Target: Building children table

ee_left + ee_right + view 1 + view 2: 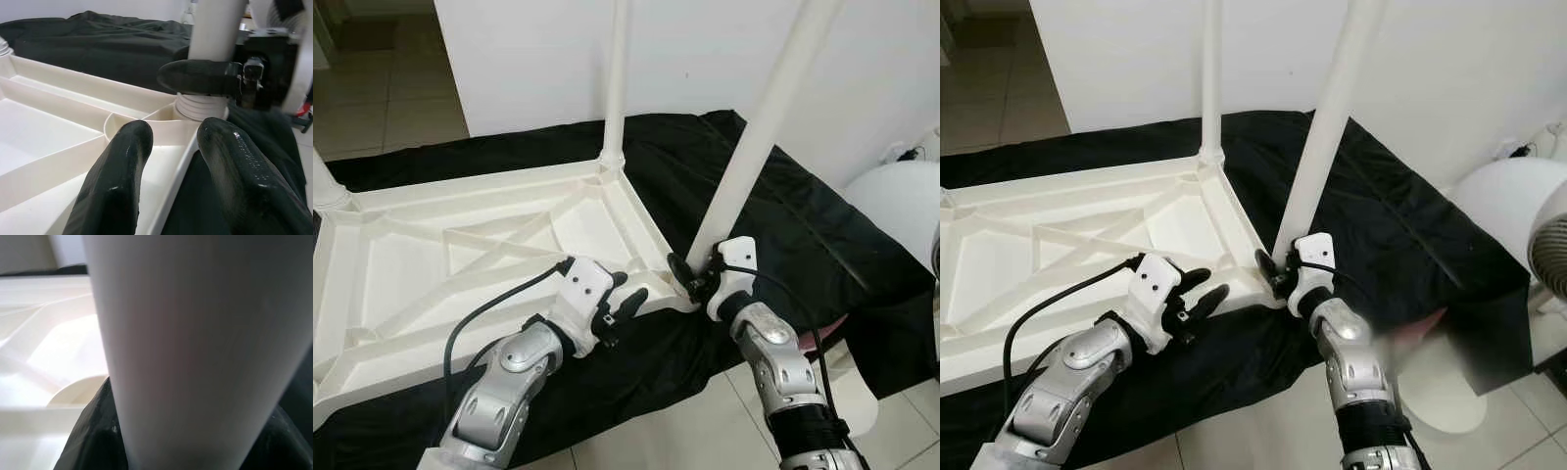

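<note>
A white plastic children's table top (460, 255) lies upside down on a black cloth (783, 215). One white leg (615, 88) stands upright in its far corner. A second white leg (759, 137) leans in the near right corner socket (200, 105). My right gripper (693, 274) is shut on this leg's base, and the leg (195, 347) stands between its black fingers (93, 431). My left gripper (622, 299) is open over the table's near rim, just left of that corner, its fingers (117, 186) apart with nothing between them.
A third leg's base (328, 186) stands at the far left corner. A white wall (705, 49) rises behind the cloth. A white round fan body (1518, 225) sits at the right. Tiled floor (656, 431) lies near me.
</note>
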You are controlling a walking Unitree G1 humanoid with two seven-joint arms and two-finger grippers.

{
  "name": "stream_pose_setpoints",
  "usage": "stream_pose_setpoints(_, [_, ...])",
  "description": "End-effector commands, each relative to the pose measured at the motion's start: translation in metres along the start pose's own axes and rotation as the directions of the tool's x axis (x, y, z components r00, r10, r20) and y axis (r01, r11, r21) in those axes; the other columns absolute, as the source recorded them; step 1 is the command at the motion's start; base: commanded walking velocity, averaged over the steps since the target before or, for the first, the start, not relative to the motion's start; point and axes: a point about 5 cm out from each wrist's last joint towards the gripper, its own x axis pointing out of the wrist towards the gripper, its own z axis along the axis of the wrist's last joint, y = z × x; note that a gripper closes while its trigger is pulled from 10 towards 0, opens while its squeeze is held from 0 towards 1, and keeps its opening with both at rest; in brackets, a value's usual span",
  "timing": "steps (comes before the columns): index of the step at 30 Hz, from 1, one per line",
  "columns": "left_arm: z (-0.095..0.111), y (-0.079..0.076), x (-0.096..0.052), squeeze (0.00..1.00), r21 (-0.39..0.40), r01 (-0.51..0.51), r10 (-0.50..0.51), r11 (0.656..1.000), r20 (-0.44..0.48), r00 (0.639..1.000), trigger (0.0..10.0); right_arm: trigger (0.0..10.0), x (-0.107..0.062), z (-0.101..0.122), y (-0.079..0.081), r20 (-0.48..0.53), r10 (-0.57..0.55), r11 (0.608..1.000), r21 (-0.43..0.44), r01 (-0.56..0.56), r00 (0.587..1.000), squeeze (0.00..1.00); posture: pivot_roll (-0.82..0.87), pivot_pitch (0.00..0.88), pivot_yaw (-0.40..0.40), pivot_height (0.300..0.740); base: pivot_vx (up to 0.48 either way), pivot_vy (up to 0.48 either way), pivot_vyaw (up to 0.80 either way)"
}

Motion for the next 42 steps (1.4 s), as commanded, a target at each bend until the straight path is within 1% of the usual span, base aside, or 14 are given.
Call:
stream_pose_setpoints(1, [-0.001, -0.005, 0.0, 0.0, -0.006, 0.038, -0.038, 0.999, -0.004, 0.999, 10.0, 10.0, -0.005, -0.014, 0.002, -0.067, -0.072, 0.997, 0.037, 0.074, 0.995, 0.0, -0.01, 0.053, -0.049, 0.74, 0.0, 0.0, 0.0])
stream_pose_setpoints(3, [0.0, -0.006, 0.001, 0.0, -0.007, 0.037, -0.037, 0.999, -0.002, 0.999, 10.0, 10.0, -0.009, -0.015, 0.014, -0.06, -0.208, 0.971, 0.105, 0.213, 0.976, 0.0, -0.01, 0.051, -0.053, 0.74, 0.0, 0.0, 0.0])
stream_pose_setpoints(6, [0.0, -0.006, 0.001, 0.0, -0.01, 0.035, -0.035, 0.999, 0.0, 0.999, 10.0, 10.0, -0.011, -0.014, 0.021, -0.066, -0.27, 0.948, 0.155, 0.277, 0.961, 0.0, -0.01, 0.051, -0.056, 0.74, 0.0, 0.0, 0.0])
stream_pose_setpoints(17, [-0.001, -0.007, 0.001, 0.0, -0.012, 0.039, -0.039, 0.999, -0.001, 0.999, 10.0, 10.0, -0.011, -0.002, 0.022, -0.049, -0.259, 0.949, 0.172, 0.264, 0.965, 0.0, -0.01, 0.044, -0.059, 0.74, 0.0, 0.0, 0.0])
stream_pose_setpoints(18, [-0.001, -0.006, 0.001, 0.0, -0.01, 0.037, -0.037, 0.999, 0.0, 0.999, 10.0, 10.0, -0.011, 0.0, 0.023, -0.041, -0.257, 0.95, 0.171, 0.26, 0.966, 0.05, -0.01, 0.045, -0.06, 0.74, 0.0, 0.0, 0.0])
stream_pose_setpoints(20, [-0.001, -0.006, 0.001, 0.0, -0.009, 0.035, -0.035, 0.999, 0.0, 0.999, 10.0, 10.0, -0.011, 0.001, 0.023, -0.035, -0.256, 0.951, 0.169, 0.258, 0.966, 0.05, -0.01, 0.045, -0.06, 0.74, 0.0, 0.0, 0.0])
stream_pose_setpoints(21, [-0.001, -0.006, 0.001, 0.0, -0.009, 0.034, -0.034, 0.999, -0.001, 0.999, 10.0, 10.0, -0.011, 0.003, 0.024, -0.02, -0.239, 0.955, 0.176, 0.239, 0.971, 1.0, -0.01, 0.044, -0.061, 0.74, 0.0, 0.0, 0.0])
stream_pose_setpoints(30, [-0.001, -0.006, 0.0, 0.0, -0.011, 0.032, -0.032, 0.999, -0.003, 0.999, 10.0, 10.0, -0.014, 0.008, 0.014, 0.012, -0.179, 0.97, 0.17, 0.174, 0.984, 1.0, -0.01, 0.048, -0.062, 0.74, 0.0, 0.0, 0.0])
stream_pose_setpoints(31, [-0.001, -0.005, 0.0, 0.0, -0.01, 0.029, -0.029, 1.0, -0.002, 1.0, 10.0, 10.0, -0.015, 0.007, 0.004, 0.006, -0.141, 0.98, 0.146, 0.138, 0.99, 0.15, -0.01, 0.049, -0.06, 0.74, 0.0, 0.0, 0.0])
stream_pose_setpoints(34, [-0.001, -0.004, 0.001, 0.0, -0.009, 0.027, -0.027, 1.0, -0.002, 1.0, 10.0, 10.0, -0.017, 0.007, -0.002, 0.001, -0.116, 0.985, 0.128, 0.115, 0.993, 0.15, -0.01, 0.049, -0.06, 0.74, 0.0, 0.0, 0.0])
stream_pose_setpoints(35, [0.0, -0.004, 0.001, 0.0, -0.009, 0.027, -0.027, 1.0, 0.0, 1.0, 10.0, 10.0, -0.017, 0.006, -0.007, -0.003, -0.078, 0.99, 0.121, 0.077, 0.997, 0.0, -0.01, 0.049, -0.057, 0.74, 0.0, 0.0, 0.0])
stream_pose_setpoints(36, [0.0, -0.004, 0.001, 0.0, -0.009, 0.027, -0.027, 1.0, 0.0, 1.0, 10.0, 10.0, -0.017, 0.006, -0.007, -0.003, -0.078, 0.99, 0.121, 0.077, 0.997, 0.0, -0.01, 0.049, -0.057, 0.74, 0.0, 0.0, 0.0])
stream_pose_setpoints(38, [0.0, -0.003, 0.002, 0.0, -0.008, 0.03, -0.03, 1.0, 0.0, 1.0, 10.0, 10.0, -0.017, 0.006, -0.014, 0.002, 0.035, 0.997, 0.073, -0.035, 0.999, 0.0, -0.02, 0.048, -0.05, 0.74, 0.0, 0.0, 0.0])
stream_pose_setpoints(42, [0.0, -0.004, 0.003, 0.0, -0.008, 0.042, -0.042, 0.999, 0.0, 0.999, 10.0, 10.0, -0.014, 0.007, -0.025, -0.011, 0.159, 0.987, 0.005, -0.159, 0.987, 0.0, -0.02, 0.044, -0.047, 0.74, 0.0, 0.0, 0.0])
